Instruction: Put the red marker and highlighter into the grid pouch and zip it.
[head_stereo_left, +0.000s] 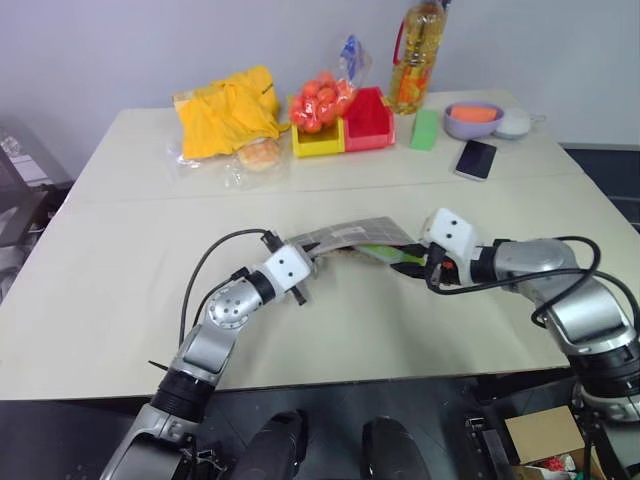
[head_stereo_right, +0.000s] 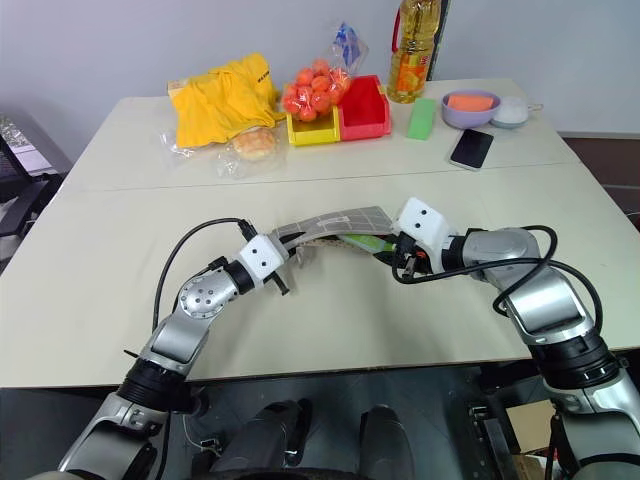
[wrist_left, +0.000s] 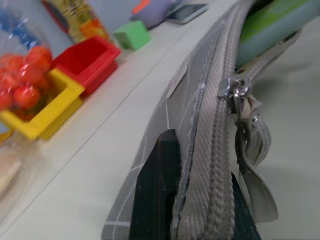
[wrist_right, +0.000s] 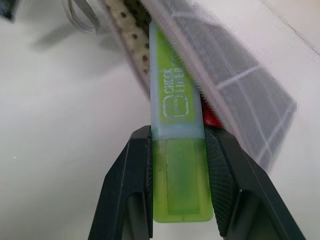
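The grid pouch (head_stereo_left: 350, 235) is held up off the table, above its middle. My left gripper (wrist_left: 200, 210) is shut on the pouch's zipper edge at its left end, just short of the zipper pull (wrist_left: 240, 92). At the pouch's open right end my right gripper (wrist_right: 180, 165) is shut on the light-green highlighter (wrist_right: 175, 100), whose front half is inside the mouth. Beside the highlighter, inside the pouch, a small red tip (wrist_right: 212, 119) shows, seemingly the red marker; the rest of it is hidden.
Along the far side of the table sit a yellow cloth (head_stereo_left: 228, 120), a wrapped bun (head_stereo_left: 260, 155), a yellow bin (head_stereo_left: 318, 140) with bagged orange fruit, a red bin (head_stereo_left: 370, 120), an oil bottle (head_stereo_left: 415, 55), a green block (head_stereo_left: 425, 128), a purple bowl (head_stereo_left: 473, 118) and a phone (head_stereo_left: 475, 158).
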